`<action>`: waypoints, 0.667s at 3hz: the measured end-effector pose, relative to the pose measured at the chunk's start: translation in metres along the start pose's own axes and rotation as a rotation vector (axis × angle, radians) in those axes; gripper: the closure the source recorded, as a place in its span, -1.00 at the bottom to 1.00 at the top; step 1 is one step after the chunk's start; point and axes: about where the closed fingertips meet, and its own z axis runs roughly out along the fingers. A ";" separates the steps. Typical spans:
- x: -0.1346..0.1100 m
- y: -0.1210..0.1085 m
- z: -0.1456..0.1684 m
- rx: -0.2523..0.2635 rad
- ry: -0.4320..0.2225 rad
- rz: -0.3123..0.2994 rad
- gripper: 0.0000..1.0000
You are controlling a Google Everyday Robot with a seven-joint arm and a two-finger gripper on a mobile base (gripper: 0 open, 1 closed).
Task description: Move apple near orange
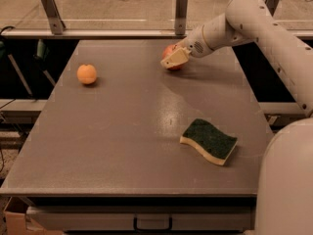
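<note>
Apple [169, 49] is what I am watching, and in the camera view it sits toward the far edge of the grey table [122, 151], right of the middle, with only parts of its red skin showing above and below the tip of the gripper [174, 58]. The gripper reaches in from the right on the white arm [254, 18] and lies right across the front of the fruit, touching it or very nearly so. Whether it has clamped on the apple or merely rests against it I cannot tell from here, and I also cannot say whether the apple rests on the surface or is raised a little. The orange [87, 74] stands alone on the left side of the table, well apart from the apple, with bare tabletop between them. A green and yellow sponge [209, 140] lies nearer to me on the right, out of the line between the two fruits. As I judge it, the task is at its early stage: the approach to the apple is made, but the carry to the left across the table is not yet done, nor is the set-down beside the orange. I would want a firm hold confirmed before moving, since a round glossy fruit could roll off if only nudged.
</note>
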 end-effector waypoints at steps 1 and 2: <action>-0.019 0.012 -0.023 -0.032 -0.056 -0.027 0.67; -0.019 0.014 -0.019 -0.038 -0.055 -0.026 1.00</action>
